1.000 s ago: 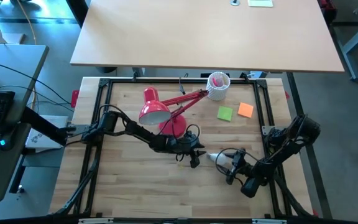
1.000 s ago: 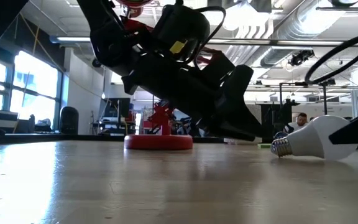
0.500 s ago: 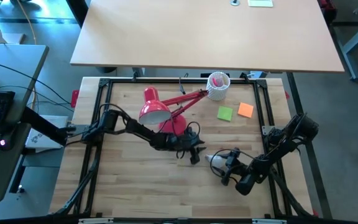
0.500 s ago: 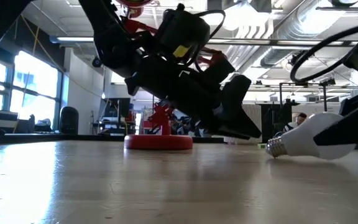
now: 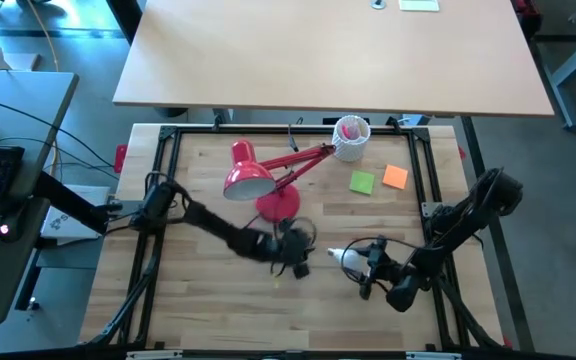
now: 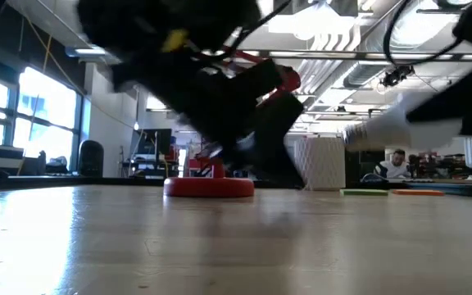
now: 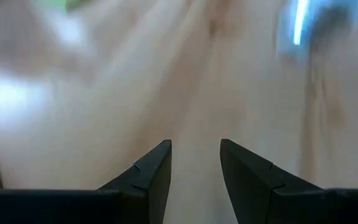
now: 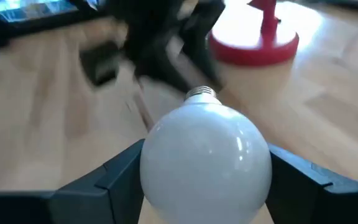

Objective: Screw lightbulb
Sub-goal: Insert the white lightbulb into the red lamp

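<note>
End effectors: two.
- Right end effector: fingers clamped on either side of the lightbulb's glass globe, at the front right of the bench.
- Left end effector: at front centre, just in front of the lamp base; fingers spread, with bare wood showing in the gap between them and nothing held.

Lightbulb: one. White, pear-shaped, silvery screw base pointing toward the left arm and the lamp. Low view shows it raised clear of the bench surface.

Desk lamp: one. Red, with a round base, a jointed arm and a shade tilted down. Stands at centre of the bench.

Perforated cup: one. White, at rear right of centre, beside the lamp's arm.

Sticky notes: two. One green, one orange, lying side by side, right of the lamp.
</note>
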Tool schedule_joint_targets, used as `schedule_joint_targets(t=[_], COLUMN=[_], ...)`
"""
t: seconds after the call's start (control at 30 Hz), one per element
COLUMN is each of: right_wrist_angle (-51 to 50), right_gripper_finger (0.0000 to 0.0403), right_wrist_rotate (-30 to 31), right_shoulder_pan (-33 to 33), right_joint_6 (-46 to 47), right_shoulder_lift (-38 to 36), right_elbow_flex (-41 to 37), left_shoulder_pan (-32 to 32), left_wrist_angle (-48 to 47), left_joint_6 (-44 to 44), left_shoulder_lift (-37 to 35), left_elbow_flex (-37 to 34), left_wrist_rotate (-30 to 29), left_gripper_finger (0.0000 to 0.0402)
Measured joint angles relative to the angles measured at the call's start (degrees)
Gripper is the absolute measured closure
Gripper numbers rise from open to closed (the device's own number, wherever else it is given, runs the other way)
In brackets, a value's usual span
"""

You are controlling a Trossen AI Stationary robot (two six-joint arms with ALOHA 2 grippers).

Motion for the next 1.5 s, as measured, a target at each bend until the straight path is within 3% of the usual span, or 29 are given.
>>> schedule_joint_targets(t=[0.13,0.37,0.43,0.57,0.73,0.9,1.03,1.3,1.5], right_wrist_angle=[-0.04,-4.61,-7.94,-14.37,-17.71,-15.92,-16.15,-13.36,-10.69], right_gripper_finger=[0.0149,0.0150,0.0151,0.0151,0.0151,0.0151,0.0151,0.0151,0.0151], right_wrist_rotate=[0.73,5.23,6.68,8.17,7.58,-3.82,-14.13,-24.55,-38.07], right_shoulder_pan=[0.96,2.02,1.93,0.54,-2.20,-8.78,-13.67,-24.19,-34.02], right_joint_6=[-11.09,-34.93,-38.45,-42.47,-42.25,-39.27,-39.60,-44.60,-48.43], right_shoulder_lift=[-3.74,-1.92,-1.09,0.03,-0.13,-0.72,-1.58,-6.01,-9.52], right_elbow_flex=[4.89,21.83,26.12,32.27,30.45,24.07,20.36,14.34,11.63], left_shoulder_pan=[-6.80,-17.16,-19.30,-20.89,-20.04,-18.92,-16.48,-11.70,-8.97], left_wrist_angle=[0.05,1.21,2.08,1.12,7.50,25.76,36.30,37.69,41.31], left_joint_6=[-12.42,-25.70,-27.22,-28.12,-32.05,-26.81,-23.86,-19.49,-13.68], left_shoulder_lift=[0.02,0.01,0.01,-0.01,0.01,-0.01,-0.27,-0.12,0.18], left_elbow_flex=[-3.73,-4.58,-4.56,-5.34,-11.54,-20.05,-25.99,-28.49,-28.69], left_wrist_rotate=[-5.53,-18.26,-21.61,-21.47,-22.47,-26.60,-25.68,-25.11,-26.67], left_gripper_finger=[0.0271,0.0271,0.0271,0.0271,0.0279,0.0309,0.0335,0.0372,0.0357])
